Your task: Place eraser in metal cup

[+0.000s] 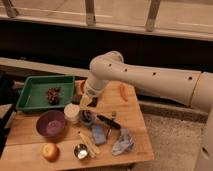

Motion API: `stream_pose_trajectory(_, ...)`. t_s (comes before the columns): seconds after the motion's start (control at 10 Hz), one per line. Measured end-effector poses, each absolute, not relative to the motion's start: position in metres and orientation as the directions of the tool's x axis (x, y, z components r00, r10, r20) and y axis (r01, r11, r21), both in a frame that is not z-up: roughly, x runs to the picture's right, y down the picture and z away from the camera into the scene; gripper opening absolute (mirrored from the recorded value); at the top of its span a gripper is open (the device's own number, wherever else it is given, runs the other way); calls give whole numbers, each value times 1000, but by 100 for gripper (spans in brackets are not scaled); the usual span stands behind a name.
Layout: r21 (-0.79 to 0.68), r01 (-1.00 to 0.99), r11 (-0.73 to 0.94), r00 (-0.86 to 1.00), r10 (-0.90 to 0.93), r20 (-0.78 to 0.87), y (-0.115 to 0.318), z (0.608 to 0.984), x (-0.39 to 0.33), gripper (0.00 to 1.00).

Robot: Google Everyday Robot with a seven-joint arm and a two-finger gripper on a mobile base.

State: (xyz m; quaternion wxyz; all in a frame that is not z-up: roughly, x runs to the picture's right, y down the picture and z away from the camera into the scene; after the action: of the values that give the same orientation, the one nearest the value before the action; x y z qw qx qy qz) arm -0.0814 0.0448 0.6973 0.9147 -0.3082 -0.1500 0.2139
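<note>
The metal cup, small and shiny, stands near the table's front edge between an apple and some wooden sticks. My gripper hangs from the white arm, which comes in from the right. It is shut, just above and behind the dark grey-blue round container and beside the white cup. It is well behind the metal cup. The eraser is not to be seen lying anywhere on the table. I cannot tell whether it sits between the fingers.
A green tray is at the back left. The orange bowl is half hidden behind the arm. Also on the table are a purple bowl, an apple, a carrot, a black-handled tool, a blue sponge and a grey cloth.
</note>
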Motion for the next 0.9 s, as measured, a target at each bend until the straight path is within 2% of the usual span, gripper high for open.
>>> stream_pose_trajectory(0.2, -652, -264, 711, 867, 471, 161, 61, 695, -84, 0)
stream_pose_trajectory(0.6, -706, -135, 695, 869, 425, 252, 126, 663, -98, 0)
stream_pose_trajectory(0.9, -710, -6, 704, 870, 354, 344, 151, 646, -114, 0)
